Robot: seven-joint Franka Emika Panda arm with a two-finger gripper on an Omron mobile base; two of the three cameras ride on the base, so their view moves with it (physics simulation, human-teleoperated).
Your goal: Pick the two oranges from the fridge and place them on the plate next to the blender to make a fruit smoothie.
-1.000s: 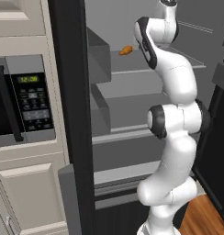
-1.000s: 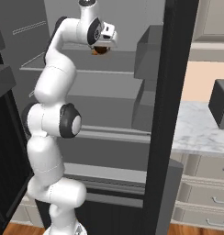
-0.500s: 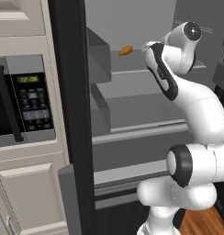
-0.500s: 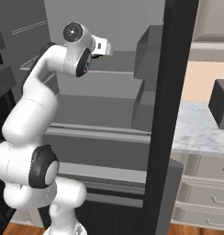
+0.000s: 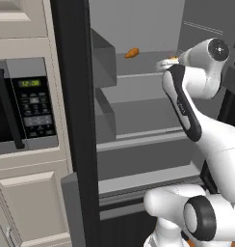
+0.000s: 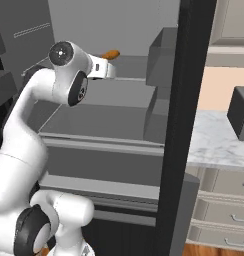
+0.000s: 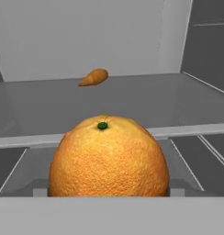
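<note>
orange (image 7: pixel 109 157), one: round, pebbled skin, green stem dot on top; sits close before the hand camera at the front of the open fridge (image 5: pixel 138 125), level with its upper grey shelf (image 7: pixel 132 98). gripper: fingertips hidden, grip cannot be told. carrot-like item (image 7: pixel 93 77): lying far back on that shelf.

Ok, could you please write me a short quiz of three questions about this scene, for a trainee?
1. True or false: the carrot lies on a shelf inside the fridge.
2. In the hand view, what is closest to the camera? A) the orange B) a plate C) a blender
3. Fill in: in the left base view, the appliance left of the fridge is a ____.
Key: 1 true; 2 A; 3 microwave.
</note>
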